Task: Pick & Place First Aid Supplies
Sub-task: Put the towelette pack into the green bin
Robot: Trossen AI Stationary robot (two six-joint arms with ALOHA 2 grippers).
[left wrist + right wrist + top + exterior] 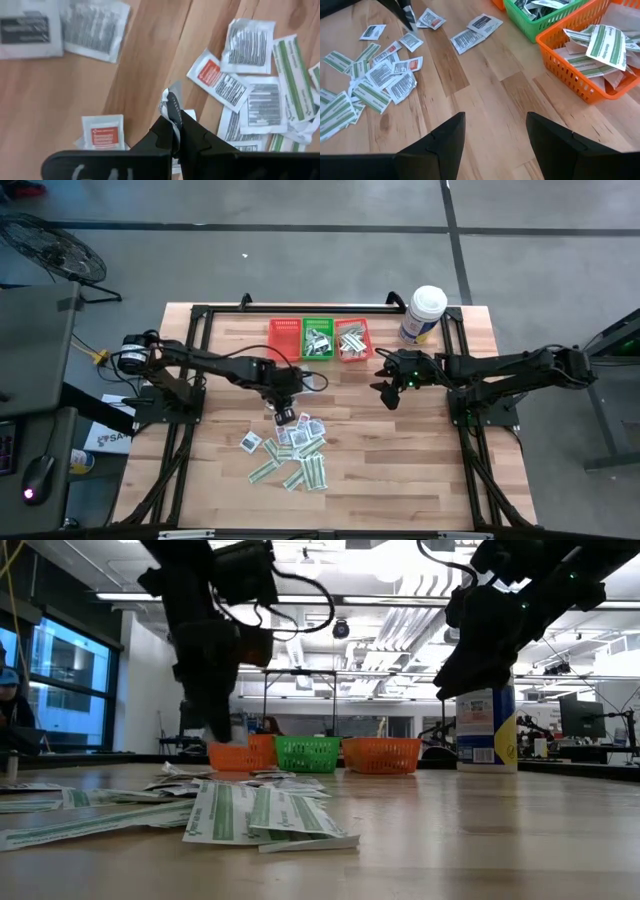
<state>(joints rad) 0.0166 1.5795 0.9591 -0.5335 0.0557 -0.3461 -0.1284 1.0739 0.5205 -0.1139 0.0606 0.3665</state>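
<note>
The first aid supplies, many small flat packets (295,455), lie scattered on the wooden table near its front middle; some are white with dark print (257,105), others are green-and-white strips (367,95). Above the pile's far edge my left gripper (283,416) points steeply down, shut on one small white packet (172,100). My right gripper (385,390) stands open in the air to the right of the pile, in front of the baskets, with nothing between its fingers (447,135). My left gripper pinches one small white packet by its edge (173,111) between its two fingertips, coming from above and pointing steeply down. The packet stands on edge in the fingers and sticks out beyond their tips, lifted clear of the table and the other packets.
Three mesh baskets stand in a row at the far middle: red (285,338), green (318,338) and orange (600,75), the last two holding packets. A white tub with a blue label (422,315) stands to their right. A few loose white packets lie on the wood between pile and baskets.
</note>
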